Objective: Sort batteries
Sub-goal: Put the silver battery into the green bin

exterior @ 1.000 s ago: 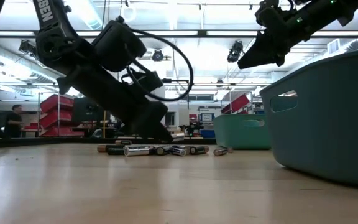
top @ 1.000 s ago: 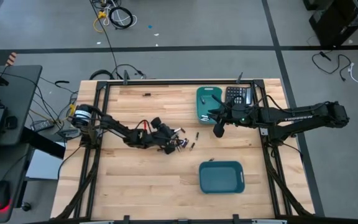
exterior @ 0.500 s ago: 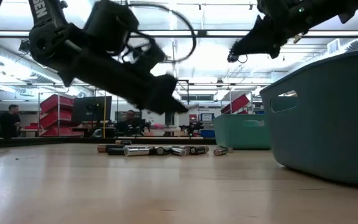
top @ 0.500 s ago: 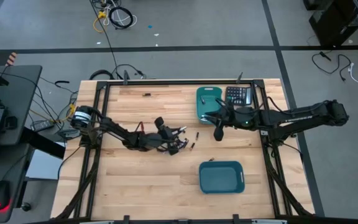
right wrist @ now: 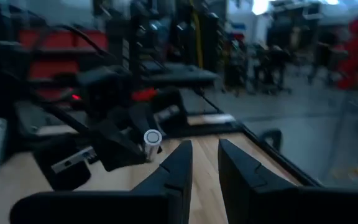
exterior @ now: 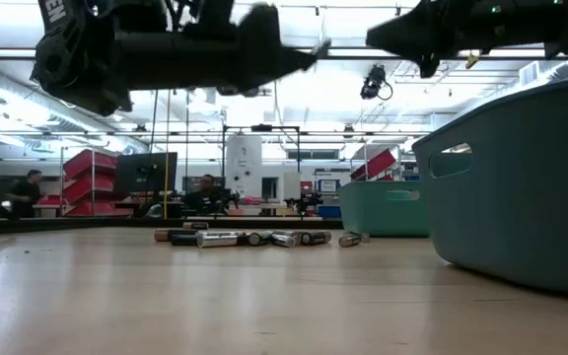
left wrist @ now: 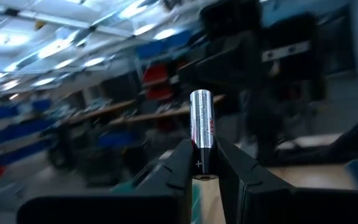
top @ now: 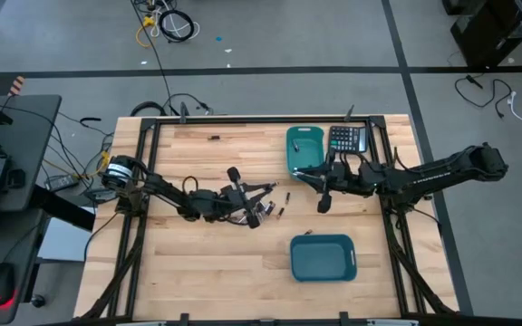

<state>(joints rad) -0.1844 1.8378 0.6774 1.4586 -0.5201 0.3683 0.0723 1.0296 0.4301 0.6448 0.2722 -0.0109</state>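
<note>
your left gripper (left wrist: 202, 163) is clamped on 1 silvery battery (left wrist: 202, 127), lifted clear over the middle of the table (top: 198, 263) so it can travel to a bin. most of the other batteries (exterior: 254, 238) lie in a loose cluster on the wood beneath it. your right gripper (right wrist: 204, 158) hangs near the far teal bin (top: 295, 138), fingers narrowly apart with nothing between them, likely waiting its turn. the near teal bin (top: 323, 257) sits well apart from the cluster, so the sorting looks far from done.
</note>
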